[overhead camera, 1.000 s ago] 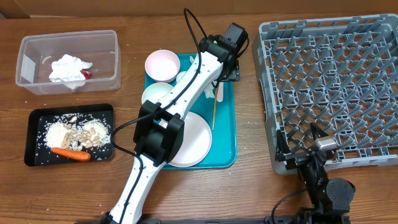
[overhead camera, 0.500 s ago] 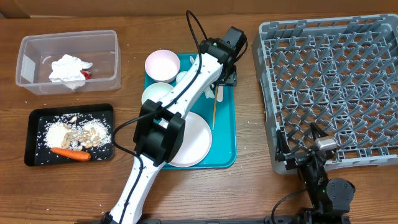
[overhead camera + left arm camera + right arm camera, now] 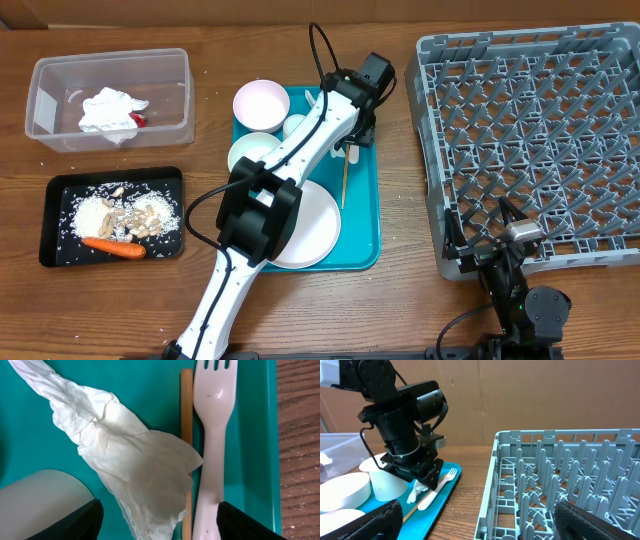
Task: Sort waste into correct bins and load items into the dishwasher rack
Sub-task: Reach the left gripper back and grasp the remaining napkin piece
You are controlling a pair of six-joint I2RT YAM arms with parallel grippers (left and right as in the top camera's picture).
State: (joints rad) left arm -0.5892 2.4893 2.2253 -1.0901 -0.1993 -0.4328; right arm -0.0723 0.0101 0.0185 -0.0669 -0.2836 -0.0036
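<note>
Over the last second I am settling the left fingers a little lower over the teal tray and starting to draw them in. They are still spread, one on each side of the napkin, and are pinching nothing yet. The napkin is lying directly between them, its crumpled end nearest the tips and its twisted tail stretching away beyond them. The stick is running partly under the napkin's edge, and the fork is lying just inside the finger on that side. The cup is sitting beside the other finger. I am judging this to be the last loose waste on the tray, bound for the tub, so a clean pinch here is clearing the way for loading the rack. I am watching that the closing fingers are not dragging the fork or stick along. The right fingers are not moving, staying spread wide beside the rack.
</note>
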